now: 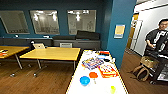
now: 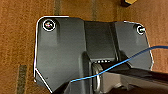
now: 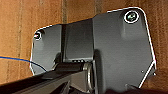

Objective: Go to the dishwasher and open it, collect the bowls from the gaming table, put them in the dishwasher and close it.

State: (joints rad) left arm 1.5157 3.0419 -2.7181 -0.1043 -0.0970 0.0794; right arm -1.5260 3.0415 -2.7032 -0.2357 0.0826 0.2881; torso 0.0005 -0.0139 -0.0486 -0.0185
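- Robot faced the long narrow white-topped gaming table [image 1: 98, 86], which ran from the near edge of the head view away toward the blue-painted pillar [image 1: 119, 30].
- Small round blue bowl [image 1: 84, 80] sat on the near part of the top, toward its left edge; small round red-orange bowl [image 1: 93, 74] sat just beside it, slightly farther back. The two looked apart, not stacked.
- Flat colourful board game boxes [image 1: 100, 66] lay farther along the top; a small yellow-green cup-like item [image 1: 113, 89] stood near the right edge, too blurred to identify.
- Yellow wooden tables [image 1: 52, 53] stood to the left on the brown wood-plank floor [image 1: 45, 80].
- A person in dark clothes [image 1: 157, 42] stood at the right, a tan backpack [image 1: 142, 72] by their feet.
- Both wrist views looked down at floor planks; whether either gripper was released or clenched, could not tell.
- Step judged: arriving at the table for bowl collection; neither bowl picked up yet.
- To do it well, judged: stop square and near to the table's near end so both bowls are within reach, take the blue one first since it sat nearer, and keep clear of the cup-like item and boxes.
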